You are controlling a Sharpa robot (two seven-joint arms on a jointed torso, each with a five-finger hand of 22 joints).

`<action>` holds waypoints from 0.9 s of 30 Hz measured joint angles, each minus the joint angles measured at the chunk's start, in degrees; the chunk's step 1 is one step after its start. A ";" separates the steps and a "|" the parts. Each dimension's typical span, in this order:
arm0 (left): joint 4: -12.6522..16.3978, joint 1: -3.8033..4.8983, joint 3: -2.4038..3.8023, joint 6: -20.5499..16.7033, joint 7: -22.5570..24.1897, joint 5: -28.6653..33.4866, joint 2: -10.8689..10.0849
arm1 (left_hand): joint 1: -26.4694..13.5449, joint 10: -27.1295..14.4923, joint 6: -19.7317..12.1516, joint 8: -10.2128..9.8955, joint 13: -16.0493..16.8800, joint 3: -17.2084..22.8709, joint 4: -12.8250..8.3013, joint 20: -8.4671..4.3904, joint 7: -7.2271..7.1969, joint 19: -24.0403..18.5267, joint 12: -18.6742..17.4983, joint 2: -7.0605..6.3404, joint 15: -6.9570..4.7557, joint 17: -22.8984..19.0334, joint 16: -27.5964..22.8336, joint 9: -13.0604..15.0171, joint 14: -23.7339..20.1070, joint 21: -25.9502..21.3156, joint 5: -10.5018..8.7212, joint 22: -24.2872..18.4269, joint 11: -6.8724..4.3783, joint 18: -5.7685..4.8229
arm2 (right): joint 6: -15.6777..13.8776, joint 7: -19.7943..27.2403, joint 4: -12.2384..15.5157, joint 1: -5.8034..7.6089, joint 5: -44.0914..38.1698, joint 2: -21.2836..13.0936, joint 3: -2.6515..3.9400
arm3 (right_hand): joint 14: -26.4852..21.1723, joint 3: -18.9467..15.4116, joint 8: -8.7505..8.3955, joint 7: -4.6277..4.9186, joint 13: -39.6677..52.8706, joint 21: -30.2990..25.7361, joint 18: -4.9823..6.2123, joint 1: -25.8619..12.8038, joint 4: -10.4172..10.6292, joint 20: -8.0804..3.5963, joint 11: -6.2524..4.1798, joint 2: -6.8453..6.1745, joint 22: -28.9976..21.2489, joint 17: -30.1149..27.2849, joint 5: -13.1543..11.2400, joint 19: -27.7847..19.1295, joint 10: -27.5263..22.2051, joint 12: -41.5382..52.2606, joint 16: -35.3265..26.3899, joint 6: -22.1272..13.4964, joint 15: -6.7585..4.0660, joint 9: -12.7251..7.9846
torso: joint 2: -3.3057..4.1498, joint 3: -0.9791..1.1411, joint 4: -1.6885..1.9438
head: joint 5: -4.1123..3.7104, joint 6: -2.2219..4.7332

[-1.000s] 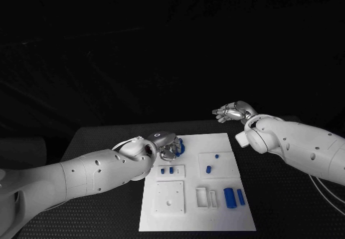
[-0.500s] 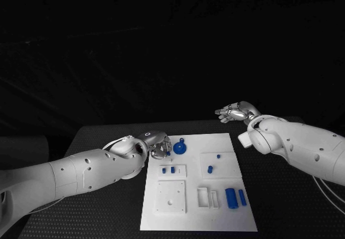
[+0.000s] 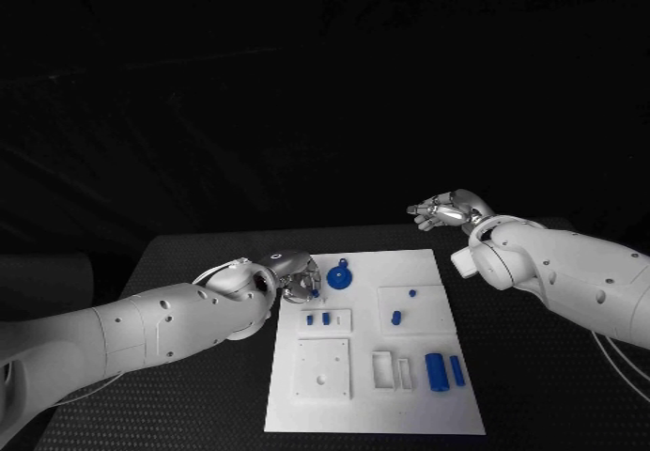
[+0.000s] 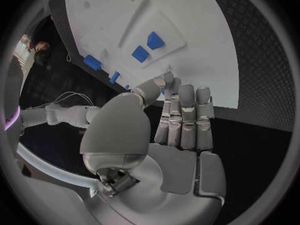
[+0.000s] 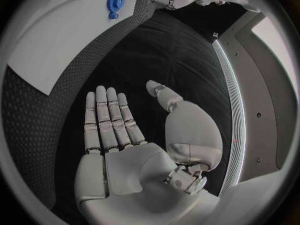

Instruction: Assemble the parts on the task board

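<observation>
Board (image 3: 355, 418) in front of you carries two blue pegs (image 3: 316, 319) in its raised tray. Left hand (image 3: 294, 278) sits at its edge, fingers pressed together, empty. Right hand (image 3: 443, 210) hangs off-board, fingers straight, thumb apart.

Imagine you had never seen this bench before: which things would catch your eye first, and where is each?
The white task board lies mid-table, dotted with small blue parts. A round blue part with a tab sits near its far edge, close to the left hand at the board's left side. The right hand is raised off the board's far right corner, fingers apart, holding nothing.
</observation>
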 measured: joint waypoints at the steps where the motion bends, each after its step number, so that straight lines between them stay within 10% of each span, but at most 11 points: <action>1: 0.00 -0.12 0.00 0.04 0.00 0.02 0.04 | 0.00 0.00 0.00 0.00 0.00 0.00 0.00 0.00 0.00 0.00 0.00 0.00 0.00 0.00 0.00 -0.01 0.00 0.00 0.00 0.00 0.00 0.00 | 0.00 0.00 0.00 0.00 0.00 0.00 0.00 | 0.00 0.00 0.00 0.00 -0.02 0.00 -0.01 0.00 0.00 0.00 0.00 0.00 0.00 0.00 0.00 0.00 0.00 0.00 0.00 0.00 0.00 0.00 | 0.00 0.00 0.00 | 0.01 -0.03; 27: -0.50 -0.69 0.00 0.32 -0.02 0.07 0.95 | 0.03 0.00 -0.10 -0.01 0.00 0.00 0.00 0.00 -0.10 0.00 -0.22 -0.03 0.01 -0.05 0.00 -0.03 0.00 0.00 0.00 -0.02 0.00 -0.01 | 0.02 0.00 0.05 -0.01 0.00 -0.05 0.00 | 0.00 0.00 0.00 0.00 -0.07 0.00 0.86 0.00 0.00 0.00 0.00 0.00 0.04 0.00 0.00 0.00 0.00 0.00 0.00 0.00 0.00 -0.04 | -0.01 0.07 -0.07 | -0.25 -0.09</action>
